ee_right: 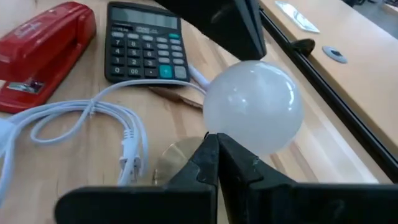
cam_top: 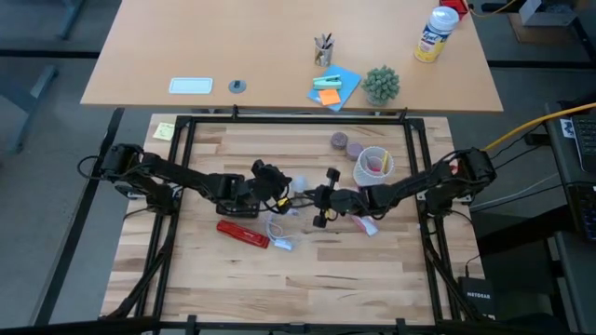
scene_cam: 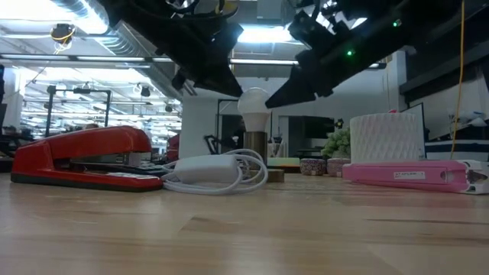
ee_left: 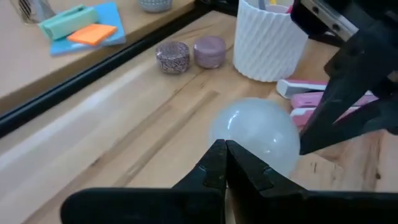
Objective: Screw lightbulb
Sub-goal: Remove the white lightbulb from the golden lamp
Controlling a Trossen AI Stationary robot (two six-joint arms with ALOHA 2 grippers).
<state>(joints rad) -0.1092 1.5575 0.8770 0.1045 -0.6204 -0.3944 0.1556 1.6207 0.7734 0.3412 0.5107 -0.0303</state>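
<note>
While the lightbulb [scene_cam: 254, 101] stands upright on its brass-coloured base near the middle of the table, both grippers flank it with fingers clenched on nothing. The left gripper [cam_top: 281, 185] sits just beside the bulb on the side toward the red stapler [scene_cam: 80, 156]; the right gripper [cam_top: 321, 198] sits just beside it on the side toward the white ribbed cup [cam_top: 373, 165]. Whether either fingertip touches the glass cannot be told. The white cable [scene_cam: 218, 172] lies in front of the bulb, the calculator [ee_right: 143, 42] and stapler beyond it in the right wrist view, and the pink case [scene_cam: 416, 173] lies below the cup.

Judged step: approach and alignment before the turning grip; the bulb appears seated in its socket but not yet driven home. The next move calls for one gripper to spread its fingers, close around the globe, and rotate, while the other steadies the base.
</note>
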